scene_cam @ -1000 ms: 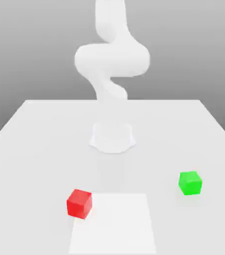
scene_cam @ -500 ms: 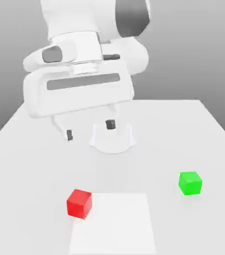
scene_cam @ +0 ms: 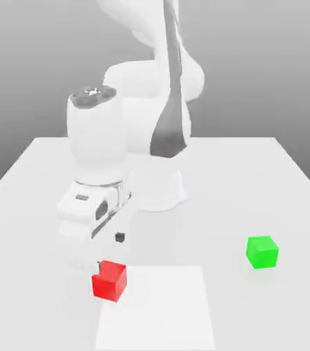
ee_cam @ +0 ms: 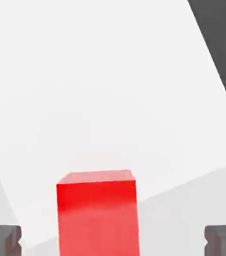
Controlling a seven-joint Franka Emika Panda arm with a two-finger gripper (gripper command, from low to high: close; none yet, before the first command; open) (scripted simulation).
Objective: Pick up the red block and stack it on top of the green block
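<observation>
The red block [scene_cam: 110, 281] rests on the white table [scene_cam: 41, 192], toward the exterior view's left and near the front. My gripper [scene_cam: 108, 251] hangs just above and slightly behind it, pointing down, jaws open and holding nothing. One dark fingertip pad [scene_cam: 119, 238] shows clearly above the block. In the hand view the red block [ee_cam: 97, 212] stands between the two dark pads [ee_cam: 2, 239], touching neither, with my gripper [ee_cam: 113, 241] spread wide around it. The green block [scene_cam: 262, 251] sits apart on the exterior view's right.
The arm's round white base [scene_cam: 159, 186] stands at the table's middle, behind the blocks. A paler square patch [scene_cam: 158, 308] marks the table surface at the front, beside the red block. The table's edges run along both sides.
The hand has swung down from high up near the camera to just over the red block. Its jaws stayed open. Neither block has moved.
</observation>
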